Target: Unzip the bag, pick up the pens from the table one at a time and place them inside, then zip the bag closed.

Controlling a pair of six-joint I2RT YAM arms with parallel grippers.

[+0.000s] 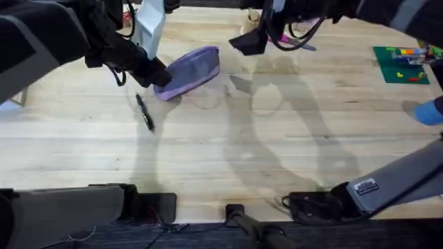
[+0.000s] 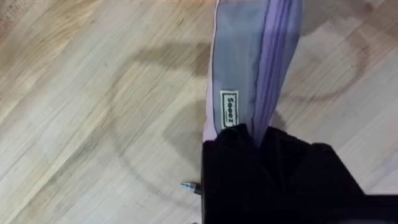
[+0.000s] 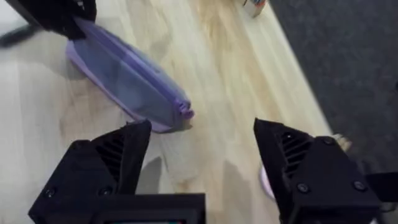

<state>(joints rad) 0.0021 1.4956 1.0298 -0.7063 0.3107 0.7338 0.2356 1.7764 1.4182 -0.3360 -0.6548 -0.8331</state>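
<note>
Bag (image 1: 190,70) is the thing in play here, a lavender pouch with a grey side panel, lying tilted on the table (image 1: 277,152), which is the largest thing in sight, a pale wooden plank top with clear grain. The bag is sitting at the far left part of the table, its near end gripped by the left tool (image 1: 158,75). In the left wrist view the black fingers (image 2: 261,168) are closing together on that end of the bag (image 2: 249,62), just past a small sewn label (image 2: 229,107), so the left tool is clamped on the fabric. The purple zipper band is running away from the tool along the bag's length.

The right tool (image 3: 202,168) is hovering above the table with its two black fingers (image 3: 112,162) standing wide apart and nothing between them. The bag's far end (image 3: 137,87) is lying ahead of this tool, apart from it.

One pen (image 1: 145,112), thin and black, is lying on the table just beside the left tool, on the near side of the bag and not touching it. Its tip (image 2: 188,186) is peeking out next to the left tool's fingers in the left wrist view.
</note>
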